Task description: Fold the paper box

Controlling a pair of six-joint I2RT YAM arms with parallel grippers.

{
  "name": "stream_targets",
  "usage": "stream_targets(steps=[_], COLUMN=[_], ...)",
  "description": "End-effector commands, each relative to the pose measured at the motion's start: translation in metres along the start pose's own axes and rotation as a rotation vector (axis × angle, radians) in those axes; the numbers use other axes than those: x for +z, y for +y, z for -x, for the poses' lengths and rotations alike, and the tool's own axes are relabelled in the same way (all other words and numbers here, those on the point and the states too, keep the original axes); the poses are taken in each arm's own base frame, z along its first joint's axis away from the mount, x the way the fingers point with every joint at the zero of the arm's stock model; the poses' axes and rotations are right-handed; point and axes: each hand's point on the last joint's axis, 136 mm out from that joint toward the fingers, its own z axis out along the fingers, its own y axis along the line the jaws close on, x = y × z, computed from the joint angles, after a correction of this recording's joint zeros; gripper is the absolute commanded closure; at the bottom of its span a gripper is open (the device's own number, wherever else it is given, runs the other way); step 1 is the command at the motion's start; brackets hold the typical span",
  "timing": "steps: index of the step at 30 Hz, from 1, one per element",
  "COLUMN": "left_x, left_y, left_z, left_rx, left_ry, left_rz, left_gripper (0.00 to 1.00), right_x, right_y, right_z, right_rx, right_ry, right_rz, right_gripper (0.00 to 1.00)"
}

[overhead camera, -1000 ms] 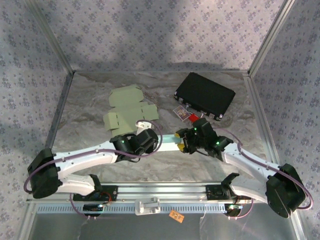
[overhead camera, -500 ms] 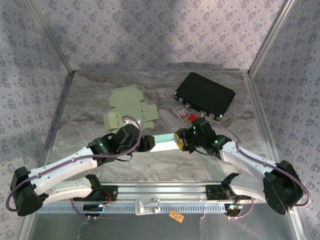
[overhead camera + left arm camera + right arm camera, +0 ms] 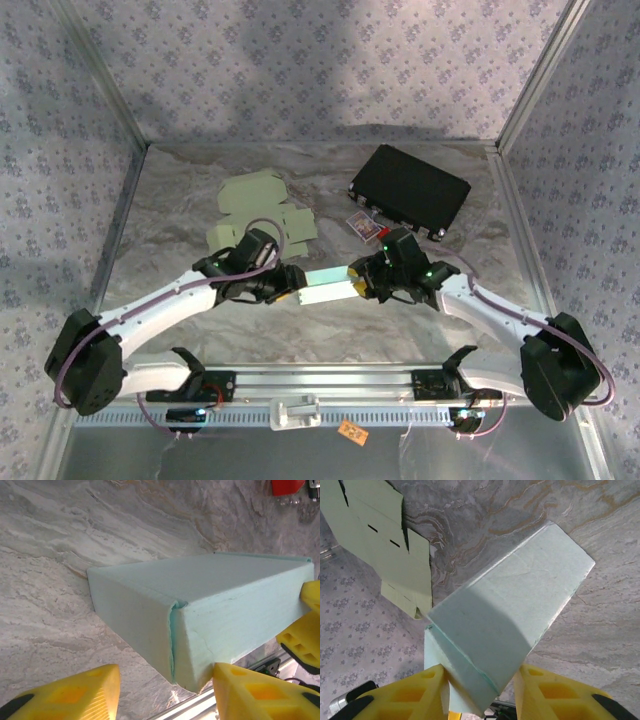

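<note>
Right end effector (image 3: 479,675) is clamping the 3 o'clock end of the paper box (image 3: 325,284). Left end effector (image 3: 166,672) is straddling its 9 o'clock end, jaws wide. Box is held up above mid table (image 3: 170,200), long axis running 9-to-3.

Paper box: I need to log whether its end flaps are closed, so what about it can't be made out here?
- Top view: both ends of the paper box sit under the left gripper and right gripper.
- Right wrist view: the near end runs off the bottom edge between the fingers.
- Left wrist view: the far end is partly masked by the right gripper's yellow fingers, and the underside faces the table.
</note>
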Motion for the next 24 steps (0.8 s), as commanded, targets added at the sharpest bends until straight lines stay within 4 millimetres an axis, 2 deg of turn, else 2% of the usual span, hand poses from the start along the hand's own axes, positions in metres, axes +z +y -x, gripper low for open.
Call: stream_targets(steps=[1, 5, 8, 13, 17, 18, 22, 24], left_x=[0.006, 0.014, 0.018, 0.026, 0.027, 0.026, 0.026, 0.027], left_y=[0.012, 0.030, 0.038, 0.042, 0.042, 0.041, 0.038, 0.035], left_z=[-0.003, -0.012, -0.014, -0.015, -0.014, -0.013, -0.013, -0.013], left_rx=[0.012, 0.009, 0.011, 0.016, 0.023, 0.025, 0.028, 0.029], left_ry=[0.009, 0.030, 0.031, 0.045, 0.046, 0.042, 0.044, 0.050], left_rz=[0.011, 0.046, 0.059, 0.068, 0.071, 0.065, 0.059, 0.050], left_gripper=[0.55, 0.65, 0.68, 0.76, 0.79, 0.79, 0.79, 0.79], right_x=[0.002, -0.002, -0.006, -0.004, -0.014, -0.016, -0.027, -0.035], right_y=[-0.058, -0.078, -0.091, -0.091, -0.072, -0.061, -0.019, -0.007], right_z=[0.014, 0.018, 0.021, 0.021, 0.020, 0.020, 0.014, 0.012], right_rx=[0.056, 0.086, 0.090, 0.090, 0.018, -0.010, -0.117, -0.132], right_ry=[-0.055, -0.060, -0.059, -0.050, -0.065, -0.069, -0.099, -0.114], right_rz=[-0.217, -0.314, -0.391, -0.420, -0.423, -0.401, -0.286, -0.259], right_gripper=[0.64, 0.64, 0.62, 0.63, 0.61, 0.60, 0.48, 0.43])
